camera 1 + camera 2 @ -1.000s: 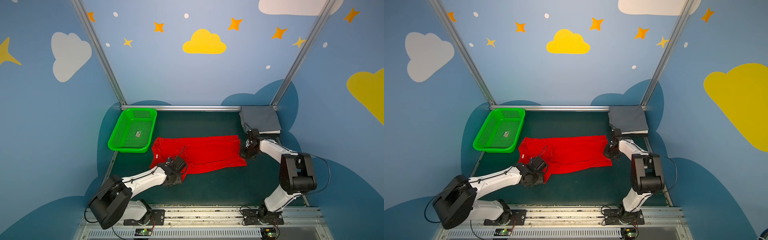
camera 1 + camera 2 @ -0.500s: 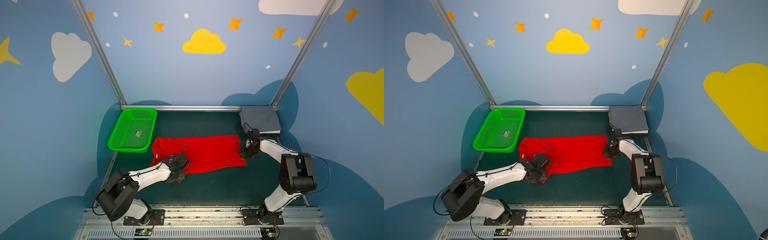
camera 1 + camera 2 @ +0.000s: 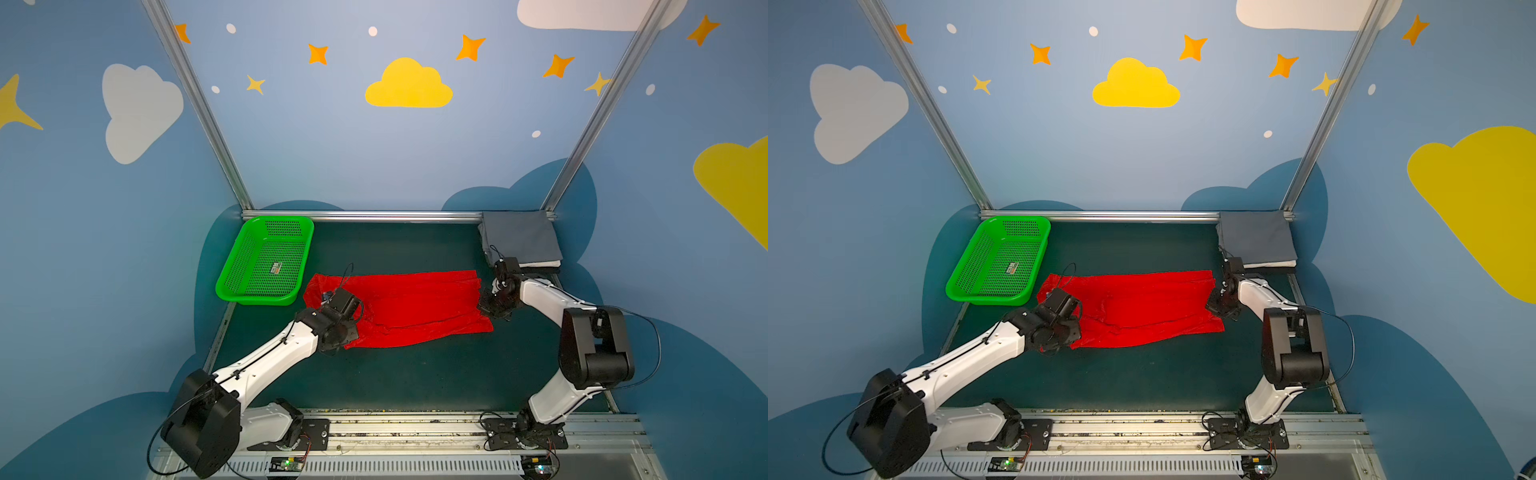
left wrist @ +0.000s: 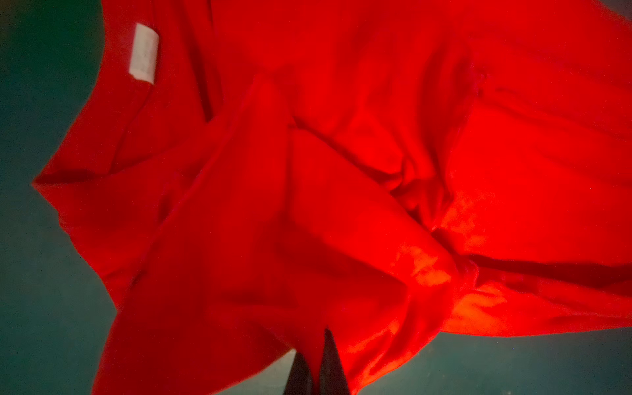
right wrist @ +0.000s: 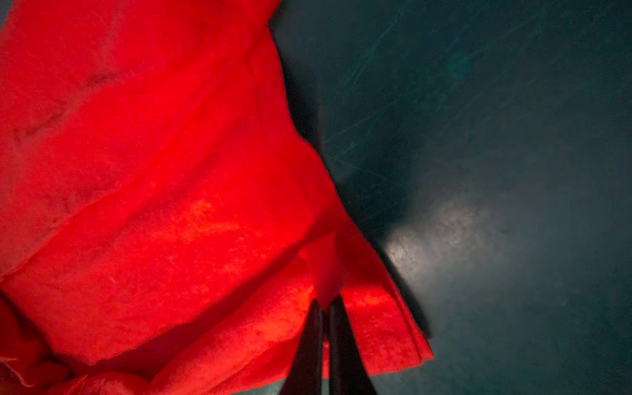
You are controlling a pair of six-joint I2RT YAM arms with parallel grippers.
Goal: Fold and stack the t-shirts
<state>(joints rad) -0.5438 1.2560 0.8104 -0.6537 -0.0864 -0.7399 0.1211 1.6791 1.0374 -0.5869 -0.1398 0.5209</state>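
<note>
Note that your left gripper and right gripper each pinch the red t-shirt lying between them.

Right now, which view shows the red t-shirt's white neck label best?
Left wrist view: the white neck label lies plain on the red t-shirt. Both top views leave it too small to tell; the right wrist view lacks it.

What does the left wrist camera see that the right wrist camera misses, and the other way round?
Only the left wrist view: the white neck label of the red t-shirt, and the left pincer shut on a fold of it. Only the right wrist view: the right pincer shut on a layered corner, and a glare patch on the table. Both: red cloth on the dark green table.
</note>
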